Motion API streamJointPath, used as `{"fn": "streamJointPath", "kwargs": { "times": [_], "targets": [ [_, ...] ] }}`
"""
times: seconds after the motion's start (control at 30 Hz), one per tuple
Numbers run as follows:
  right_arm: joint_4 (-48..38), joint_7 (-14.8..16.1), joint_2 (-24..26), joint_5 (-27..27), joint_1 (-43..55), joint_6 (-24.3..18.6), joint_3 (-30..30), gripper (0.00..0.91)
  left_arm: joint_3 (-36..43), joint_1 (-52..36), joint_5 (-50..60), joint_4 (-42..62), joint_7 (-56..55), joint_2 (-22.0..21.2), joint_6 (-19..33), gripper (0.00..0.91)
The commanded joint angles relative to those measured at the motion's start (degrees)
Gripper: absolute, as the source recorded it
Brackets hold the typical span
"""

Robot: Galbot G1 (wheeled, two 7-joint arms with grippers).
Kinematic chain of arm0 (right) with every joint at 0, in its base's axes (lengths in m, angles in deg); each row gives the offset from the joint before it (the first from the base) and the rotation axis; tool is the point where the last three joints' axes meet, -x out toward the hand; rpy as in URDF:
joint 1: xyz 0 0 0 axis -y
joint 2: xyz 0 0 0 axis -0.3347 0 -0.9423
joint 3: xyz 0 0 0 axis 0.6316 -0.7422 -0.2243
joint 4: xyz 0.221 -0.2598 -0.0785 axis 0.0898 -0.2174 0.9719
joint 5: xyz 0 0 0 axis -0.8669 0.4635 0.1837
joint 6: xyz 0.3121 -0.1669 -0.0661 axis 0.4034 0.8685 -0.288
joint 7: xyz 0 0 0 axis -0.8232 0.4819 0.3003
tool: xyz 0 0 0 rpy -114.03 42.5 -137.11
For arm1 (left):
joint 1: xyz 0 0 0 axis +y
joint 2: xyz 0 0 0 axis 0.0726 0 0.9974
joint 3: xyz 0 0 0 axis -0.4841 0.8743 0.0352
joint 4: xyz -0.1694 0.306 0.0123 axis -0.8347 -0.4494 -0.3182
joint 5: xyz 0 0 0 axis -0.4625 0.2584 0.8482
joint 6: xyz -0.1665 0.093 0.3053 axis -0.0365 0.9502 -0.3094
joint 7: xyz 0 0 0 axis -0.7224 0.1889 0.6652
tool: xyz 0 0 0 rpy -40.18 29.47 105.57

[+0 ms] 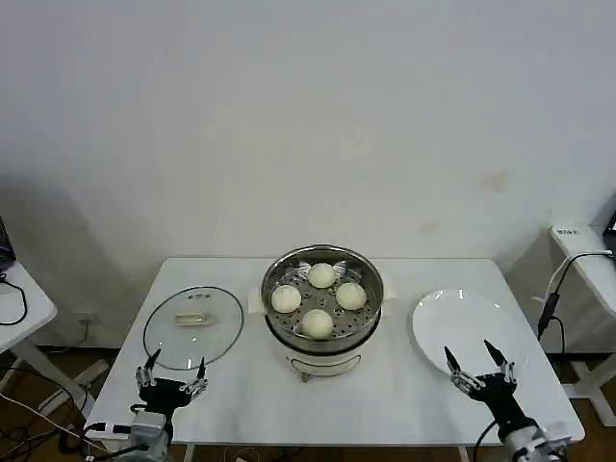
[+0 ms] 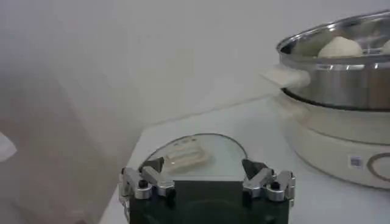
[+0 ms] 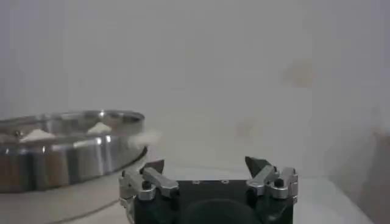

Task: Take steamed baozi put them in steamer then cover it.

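Note:
Several cream-white baozi [image 1: 321, 275] lie in the perforated basket of the steel steamer [image 1: 279, 325], which stands uncovered on its cream base mid-table. The glass cover [image 1: 192, 326] with its cream bar handle [image 1: 192, 319] lies flat on the table to the steamer's left. My left gripper [image 1: 173, 366] hovers open at the cover's near edge, holding nothing; in the left wrist view the left gripper [image 2: 203, 164] faces the cover [image 2: 195, 153] with the steamer [image 2: 341, 73] beyond. Near the front right, my right gripper [image 1: 476, 357] stands open and empty above the white plate's near edge.
An empty white plate [image 1: 460, 323] lies right of the steamer. The white table [image 1: 385, 404] has bare room along its front edge. Side tables with cables stand at far left and far right. In the right wrist view the steamer [image 3: 67, 149] is beside the right gripper [image 3: 207, 164].

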Motion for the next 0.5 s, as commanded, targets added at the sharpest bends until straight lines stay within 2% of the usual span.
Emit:
{"fn": "streamJointPath", "kwargs": {
  "times": [0.03, 0.17, 0.27, 0.5],
  "targets": [
    [-0.26, -0.83, -2.48, 1.29, -2.02, 0.42, 0.3, 0.907, 1.81, -5.72, 42.38, 12.44, -12.73, 5.42, 12.5, 0.907],
    [0.74, -1.03, -2.05, 1.51, -1.79, 0.98, -0.09, 0.907, 2.46, -11.37, 49.41, 19.92, -12.81, 9.99, 15.29, 0.907],
    [1.2, -1.15, -2.13, 1.78, -1.77, 0.95, -0.42, 0.907, 3.37, -13.92, 50.02, 23.32, -10.19, 12.58, 16.27, 0.907],
    [2.23, -1.31, -2.52, 1.96, -1.73, 1.02, -0.41, 0.907, 6.79, -19.16, 55.91, 30.36, -8.74, 12.94, 17.87, 0.907]
  ]
}}
